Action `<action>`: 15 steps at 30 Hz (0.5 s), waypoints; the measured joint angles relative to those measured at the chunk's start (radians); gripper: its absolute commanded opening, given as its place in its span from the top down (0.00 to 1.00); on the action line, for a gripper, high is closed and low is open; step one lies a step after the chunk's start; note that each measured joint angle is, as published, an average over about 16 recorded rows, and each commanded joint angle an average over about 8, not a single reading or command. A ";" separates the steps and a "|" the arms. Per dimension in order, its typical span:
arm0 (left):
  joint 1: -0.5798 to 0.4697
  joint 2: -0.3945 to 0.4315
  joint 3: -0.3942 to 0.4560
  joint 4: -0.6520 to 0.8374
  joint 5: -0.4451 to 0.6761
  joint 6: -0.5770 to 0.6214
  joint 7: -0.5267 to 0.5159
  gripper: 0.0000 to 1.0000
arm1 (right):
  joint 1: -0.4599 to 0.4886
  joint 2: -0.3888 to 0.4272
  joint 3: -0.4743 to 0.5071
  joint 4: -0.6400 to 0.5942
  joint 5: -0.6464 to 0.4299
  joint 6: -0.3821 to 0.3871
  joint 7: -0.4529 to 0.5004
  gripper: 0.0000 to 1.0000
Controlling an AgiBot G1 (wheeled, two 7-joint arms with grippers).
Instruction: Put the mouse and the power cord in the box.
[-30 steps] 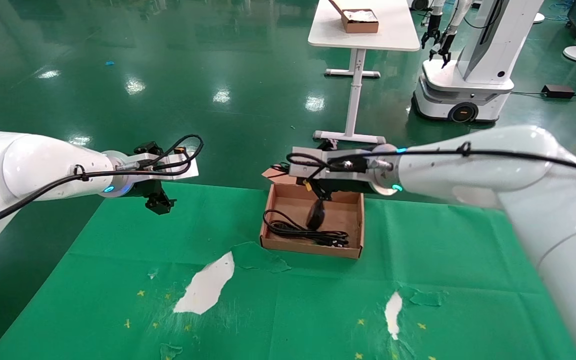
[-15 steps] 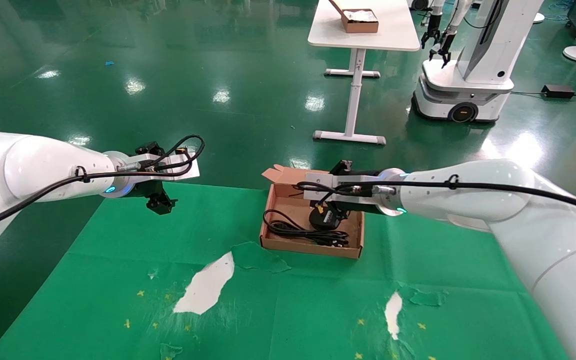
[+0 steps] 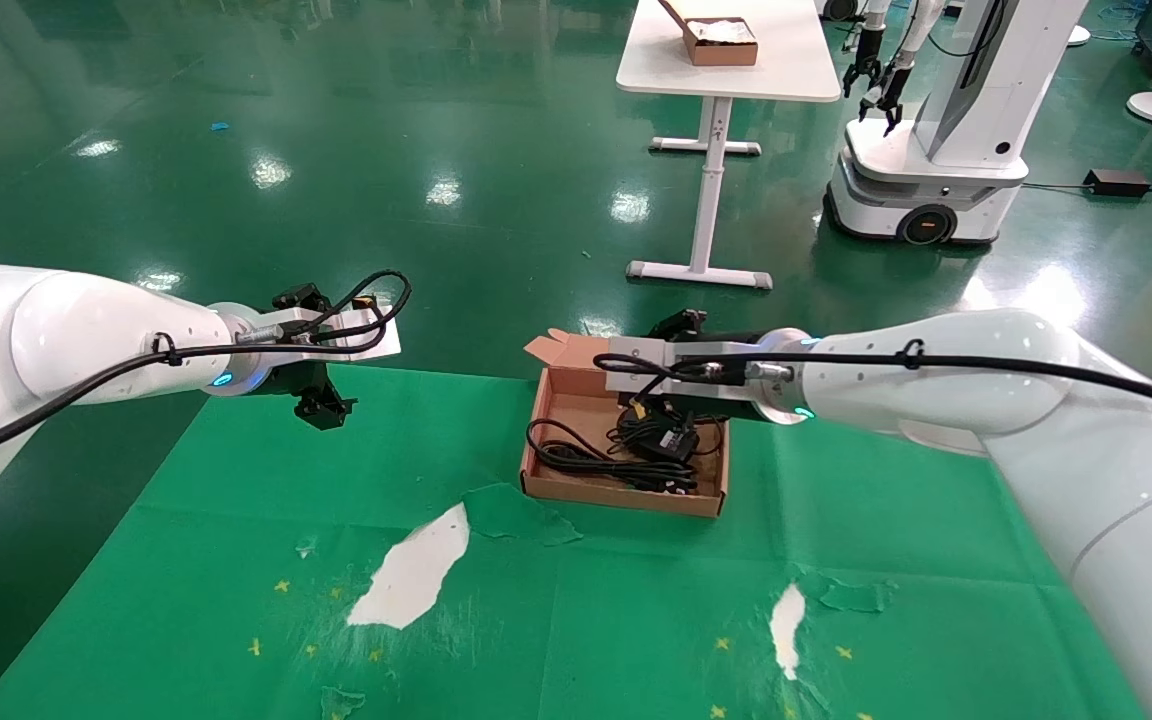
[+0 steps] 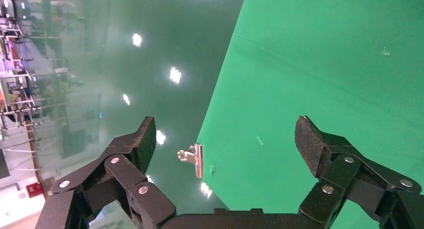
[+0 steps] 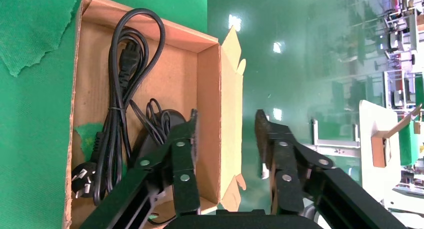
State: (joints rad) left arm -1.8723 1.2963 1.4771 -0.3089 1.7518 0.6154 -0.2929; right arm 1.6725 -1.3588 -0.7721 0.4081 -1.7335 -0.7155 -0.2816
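Note:
The brown cardboard box [image 3: 618, 496] stands on the green cloth near the table's far edge. Inside it the power cord [image 3: 584, 462] lies bundled along the near side, its pronged plug [image 5: 81, 179] at one end. The black mouse [image 3: 658, 441] rests in the box beside the cord with its thin cable heaped on it, and in the right wrist view the mouse [image 5: 148, 140] is partly behind a finger. My right gripper [image 5: 225, 133] hangs open over the box's far wall [image 5: 208, 94], straddling it and holding nothing. My left gripper [image 4: 225, 139] is open and empty above the table's far left corner.
A silver binder clip [image 4: 193, 158] grips the cloth at the table edge under my left gripper. The cloth has torn white patches [image 3: 414, 572] near the front. Beyond the table are a white desk [image 3: 728, 60] with a small brown box, and another robot [image 3: 936, 150].
My right gripper lowered the hanging mouse into the box, opened and drew back toward the far wall. The mouse now lies in the box. The left arm stayed still.

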 measured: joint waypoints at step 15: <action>0.000 -0.001 0.000 -0.002 0.000 0.000 -0.001 0.00 | -0.118 0.148 0.100 0.174 0.198 -0.155 0.092 0.00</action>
State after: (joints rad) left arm -1.8721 1.2954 1.4775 -0.3111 1.7522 0.6153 -0.2942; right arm 1.5546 -1.2107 -0.6726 0.5822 -1.5351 -0.8709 -0.1893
